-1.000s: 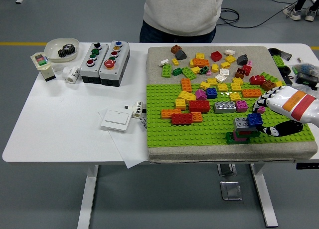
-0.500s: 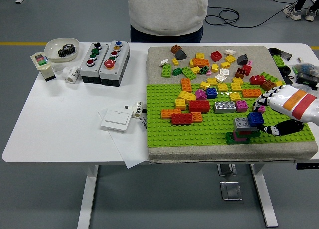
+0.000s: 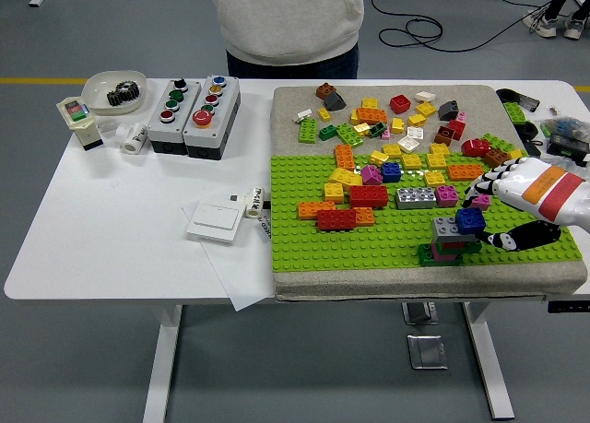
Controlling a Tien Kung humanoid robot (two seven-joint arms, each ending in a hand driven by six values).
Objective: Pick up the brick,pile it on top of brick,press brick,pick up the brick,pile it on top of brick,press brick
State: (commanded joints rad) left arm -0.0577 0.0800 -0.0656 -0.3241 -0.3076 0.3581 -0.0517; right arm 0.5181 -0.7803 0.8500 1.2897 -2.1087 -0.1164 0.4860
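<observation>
- Baseplate (image 3: 369, 248) lying on the mat (image 3: 295, 119), right half of the table (image 3: 111, 220).
- Loose bricks (image 3: 387, 119) sitting behind the baseplate.
- Button boxes (image 3: 194, 114) standing left of the mat; bowl (image 3: 112, 84) further left.
- Switch plate (image 3: 215, 222) lying before the boxes.

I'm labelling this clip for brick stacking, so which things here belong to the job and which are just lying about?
In the job: right hand, blue brick, grey brick, green baseplate.
Lying about: button boxes, white switch, bowl holding a gear.

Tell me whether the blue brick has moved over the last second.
No. The blue brick sits beside the grey brick atop the small stack, as before.
</observation>
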